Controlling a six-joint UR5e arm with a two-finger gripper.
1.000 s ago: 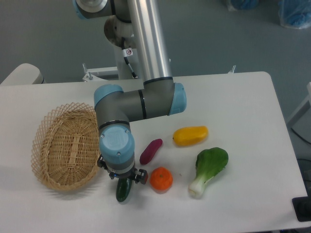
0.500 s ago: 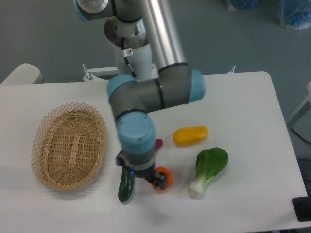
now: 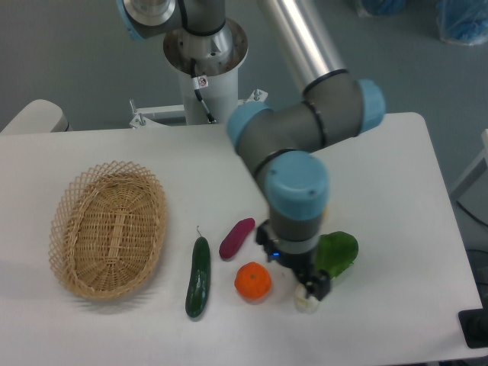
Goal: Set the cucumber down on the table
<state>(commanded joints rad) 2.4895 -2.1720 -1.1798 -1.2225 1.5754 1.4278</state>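
Observation:
The cucumber [image 3: 197, 276] is slim, dark green and glossy. It lies flat on the white table [image 3: 396, 168] near the front, between the wicker basket and the orange, and nothing touches it. My gripper [image 3: 293, 265] hangs well to its right, over the bok choy, mostly hidden under my own wrist. Its jaws look spread and hold nothing.
An oval wicker basket [image 3: 107, 229] stands at the left. A purple vegetable [image 3: 237, 238] and an orange [image 3: 253, 280] lie just right of the cucumber. The bok choy [image 3: 339, 253] is partly covered by my wrist. The arm's base [image 3: 204, 53] is at the back.
The gripper let go of the cucumber, which now lies on the table. The arm swung right, from over the cucumber to over the bok choy, and now covers the yellow vegetable.

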